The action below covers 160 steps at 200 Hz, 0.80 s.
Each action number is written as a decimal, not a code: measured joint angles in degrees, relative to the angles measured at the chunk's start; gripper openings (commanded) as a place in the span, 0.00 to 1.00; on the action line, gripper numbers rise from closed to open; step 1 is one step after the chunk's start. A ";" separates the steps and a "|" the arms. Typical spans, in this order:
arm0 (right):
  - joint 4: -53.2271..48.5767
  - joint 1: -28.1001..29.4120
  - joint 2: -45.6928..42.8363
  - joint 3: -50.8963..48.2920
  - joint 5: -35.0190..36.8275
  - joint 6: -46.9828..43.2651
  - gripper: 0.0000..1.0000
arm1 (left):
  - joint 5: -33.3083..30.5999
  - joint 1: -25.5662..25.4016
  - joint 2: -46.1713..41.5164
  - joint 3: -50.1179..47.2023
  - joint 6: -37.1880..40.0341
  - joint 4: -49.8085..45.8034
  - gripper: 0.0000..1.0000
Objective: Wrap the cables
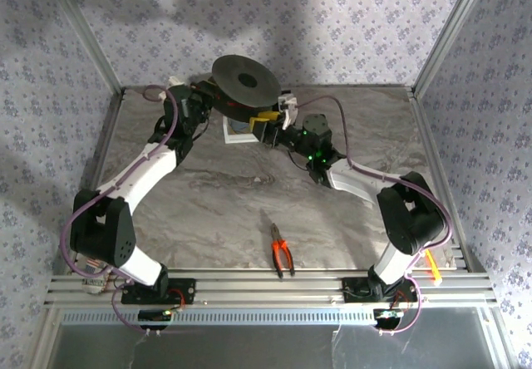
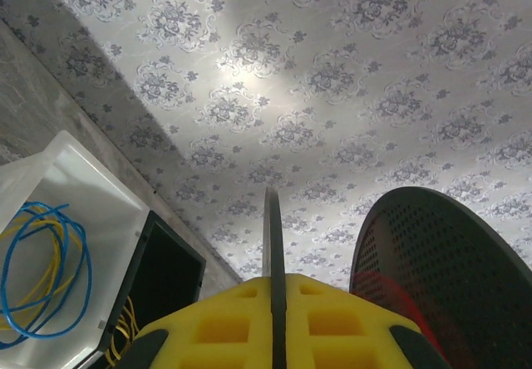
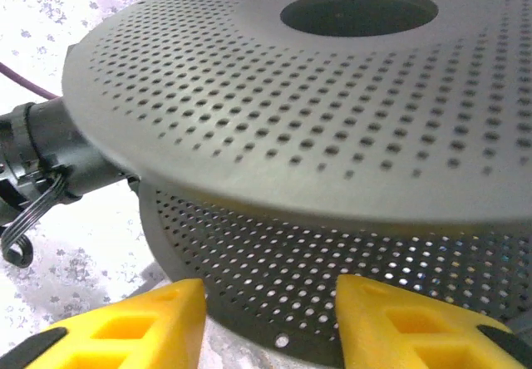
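A black reel (image 1: pixel 244 78) of two round, perforated discs is held up over the far centre of the grey marbled surface (image 1: pixel 216 194). The cables (image 2: pixel 381 298) show as a red patch at its lower rim. The left tool (image 2: pixel 273 253) has its yellow ribbed fingers pressed together, gripping the thin edge of a disc. The right tool (image 3: pixel 270 323) is parted just near the lower disc, empty.

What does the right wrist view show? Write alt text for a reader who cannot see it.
A dark perforated spool with a centre hole looms close, its upper flange over a lower one. The right gripper stands open at the bottom edge, yellow fingers apart before the lower flange. A black arm part sits at left.
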 measured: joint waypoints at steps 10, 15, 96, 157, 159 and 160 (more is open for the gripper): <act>0.00 -0.22 -0.66 -0.61 -0.79 0.20 0.53 | 0.00 0.15 0.00 0.00 -0.04 0.00 0.00; -0.04 -0.31 -1.14 -1.05 -1.07 0.24 0.54 | 0.04 0.20 0.00 0.00 -0.07 0.00 0.00; -10.73 -6.60 -15.06 -8.37 -7.87 -0.87 1.00 | 5.16 2.49 -0.02 0.46 4.70 0.17 0.00; -21.84 -18.29 -27.30 -10.34 -16.04 -0.07 1.00 | 25.03 3.96 0.13 4.66 18.03 0.48 0.00; -22.05 -18.82 -27.45 -10.34 -16.33 0.04 1.00 | 25.86 3.96 0.20 4.74 18.43 0.55 0.00; -22.10 -19.02 -27.50 -10.34 -16.41 0.09 1.00 | 26.10 3.96 0.22 4.76 18.51 0.57 0.00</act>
